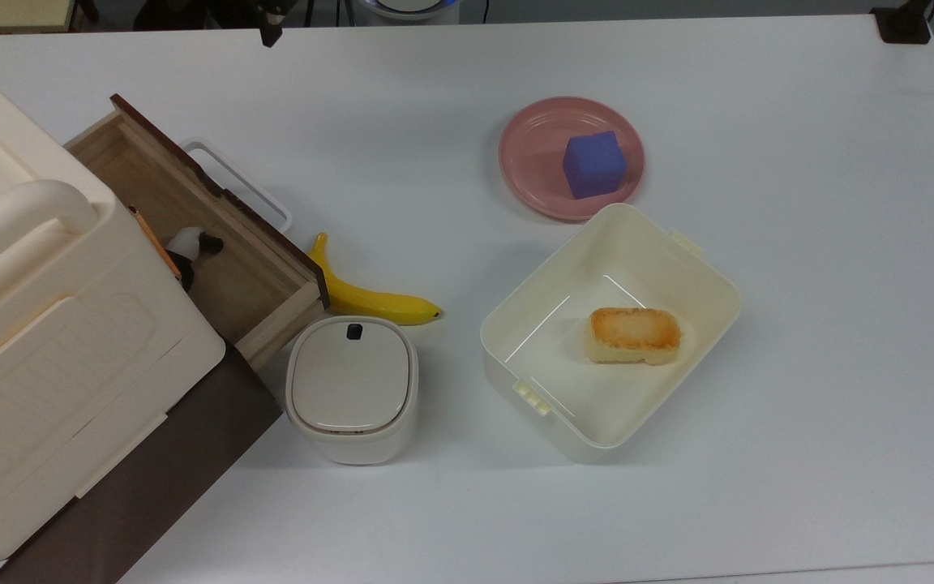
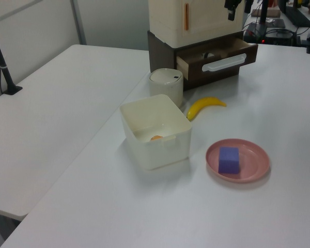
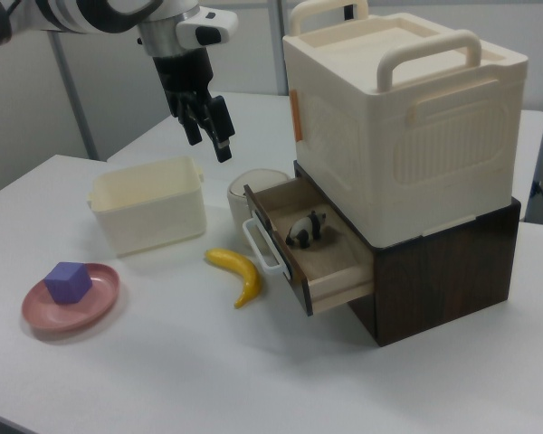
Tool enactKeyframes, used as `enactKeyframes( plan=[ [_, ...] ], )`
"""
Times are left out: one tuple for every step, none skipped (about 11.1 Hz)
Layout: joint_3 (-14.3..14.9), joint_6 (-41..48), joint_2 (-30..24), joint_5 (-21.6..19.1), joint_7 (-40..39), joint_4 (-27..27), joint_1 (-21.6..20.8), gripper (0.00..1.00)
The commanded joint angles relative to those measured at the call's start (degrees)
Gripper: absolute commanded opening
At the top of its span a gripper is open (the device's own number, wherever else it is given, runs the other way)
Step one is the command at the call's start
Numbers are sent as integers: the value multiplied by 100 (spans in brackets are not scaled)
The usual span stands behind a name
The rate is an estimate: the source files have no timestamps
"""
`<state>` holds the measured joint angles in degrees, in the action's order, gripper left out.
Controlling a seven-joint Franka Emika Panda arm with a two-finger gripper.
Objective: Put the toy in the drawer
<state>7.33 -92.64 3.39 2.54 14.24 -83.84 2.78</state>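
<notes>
**Inspector A:** Going left to right in the top view: the cream cabinet (image 1: 53, 341), then the drawer (image 1: 216, 243) pulled open beneath it, with the toy (image 1: 191, 247) lying on the drawer floor close under the cabinet's edge. Its placement looks complete.

**Inspector B:** Orientation of the toy?

**A:** In the right view it stands on its legs, long axis running across the drawer, its head toward the right view's right, facing the cabinet. I hold that loosely; it is very small.

**B:** Gripper?

**A:** The gripper (image 3: 210, 131) hangs high above the tabletop (image 1: 759, 487), well apart from the drawer, fingers spread and holding nothing.

**B:** Risks from here?

**A:** Few. The drawer is open, so a knock to its white handle (image 1: 240, 186) could topple the toy. The banana (image 1: 370, 300) lies just beside the drawer front, and the lidded pot (image 1: 351, 388) sits at its corner; a low sweep of the arm could clip either.
</notes>
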Motion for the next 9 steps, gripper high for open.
enactKeyframes(
  plan=[
    [-39,132,-23,-131,-53,34,-5,100],
    [-39,141,-23,-122,-87,34,-14,100],
    [-48,176,-23,-122,-88,43,-14,100],
    [-39,211,-49,-122,-88,43,-31,100],
    [-30,220,-58,-122,-53,52,-31,100],
    [-30,290,-58,-122,-53,52,-31,100],
    [-30,404,-58,-113,-70,52,-40,100],
    [-39,492,-75,-122,-96,61,-49,100],
    [-30,501,-119,-113,-105,52,-40,100]
  ],
)
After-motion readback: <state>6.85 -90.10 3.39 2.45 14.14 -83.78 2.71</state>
